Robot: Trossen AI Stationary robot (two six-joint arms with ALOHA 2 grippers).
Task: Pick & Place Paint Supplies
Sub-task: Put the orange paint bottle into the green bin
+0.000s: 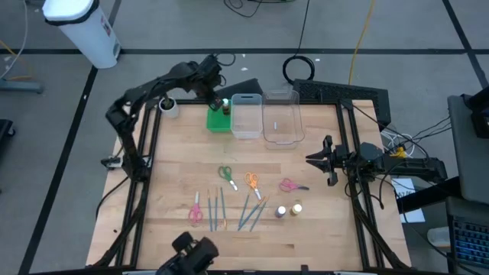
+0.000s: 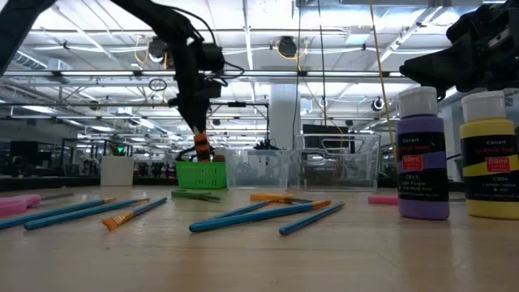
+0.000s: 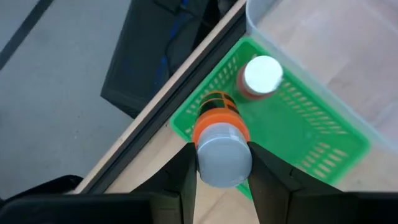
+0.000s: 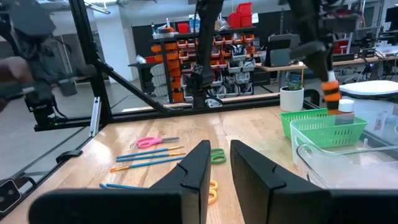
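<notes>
My left gripper (image 1: 217,101) hangs over the green tray (image 1: 216,122) at the table's far edge, shut on an orange paint bottle (image 2: 201,148) with a pale cap. A red bottle with a white cap (image 3: 261,77) stands in the tray. On the near half of the table lie green scissors (image 1: 226,174), orange scissors (image 1: 251,181), pink scissors (image 1: 289,185), a second pink pair (image 1: 195,213), several brushes (image 1: 248,212) and two bottles (image 1: 289,210). My right gripper (image 1: 317,160) waits at the table's right edge, slightly open (image 4: 217,163), with nothing between its fingers. My left gripper pinches the orange bottle's cap (image 3: 222,157) between its two fingers (image 3: 186,168), one on each side. The fingers come from above, slanting down. The bottle hangs below them, cap up and a little tilted, its body (image 3: 216,107) clear above the tray's far-left part.
Two clear plastic bins (image 1: 246,116) (image 1: 281,118) stand right of the green tray. A white pot (image 1: 168,106) sits at the far left corner. In the low view a purple bottle (image 2: 422,162) and a yellow bottle (image 2: 491,158) stand close to the camera.
</notes>
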